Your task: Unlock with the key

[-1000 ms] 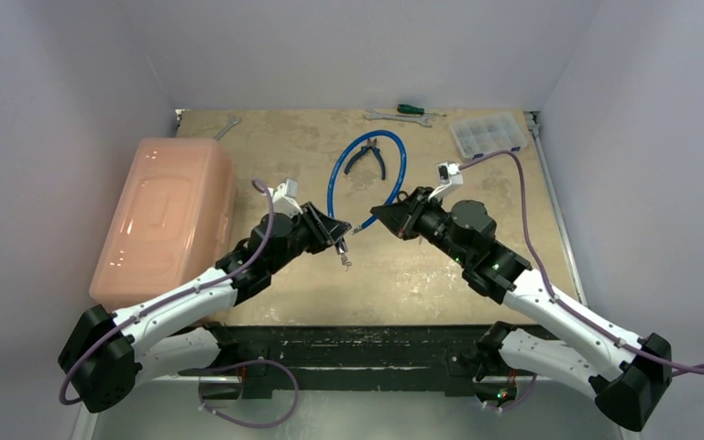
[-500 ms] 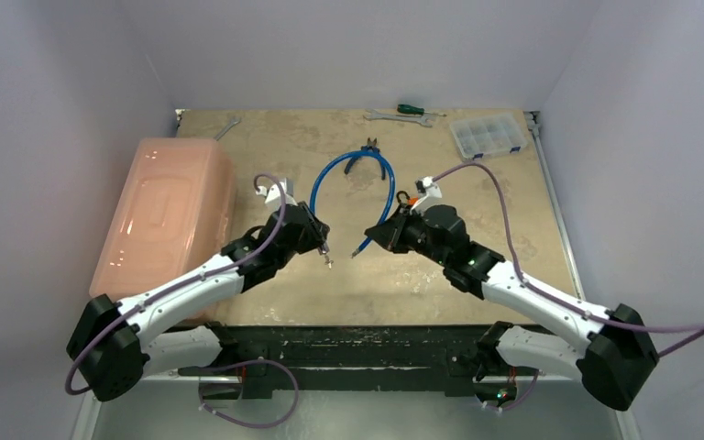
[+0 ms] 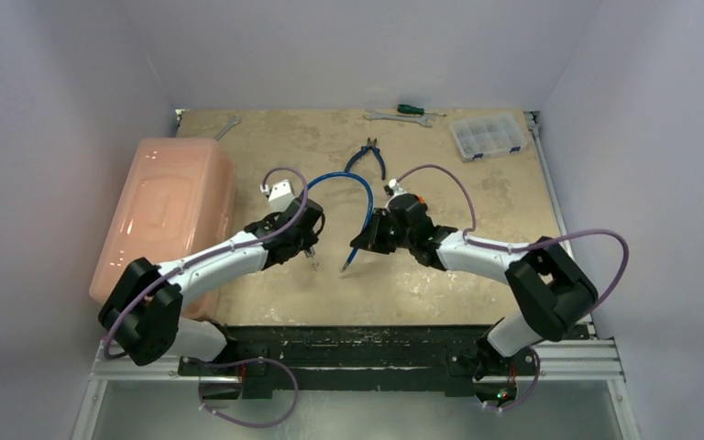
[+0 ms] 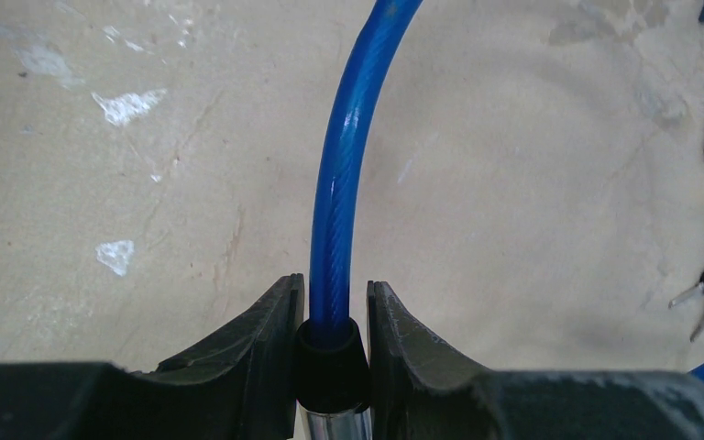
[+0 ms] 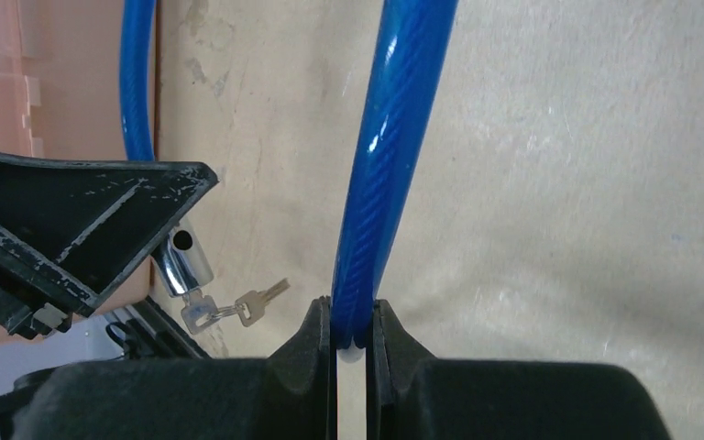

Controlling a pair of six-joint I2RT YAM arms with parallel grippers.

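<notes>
the blue plastic-sheathed cable lock (image 3: 368, 194), held above the table (image 3: 477, 238) near the pale pink plastic box (image 3: 160, 215), looks already unlocked: the left gripper (image 4: 332, 295) clamps its chrome barrel end (image 5: 183, 261) with small silver keys (image 5: 258, 298) dangling, while the right gripper (image 5: 355, 316) pinches the other end, held apart.

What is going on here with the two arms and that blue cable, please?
Both arms are holding one blue cable lock. The left claw is shut on the end with the black collar and chrome barrel, and keys dangle from that barrel. The right claw is shut on the cable near its other end. The two ends are apart, not joined, so the lock looks open.
</notes>
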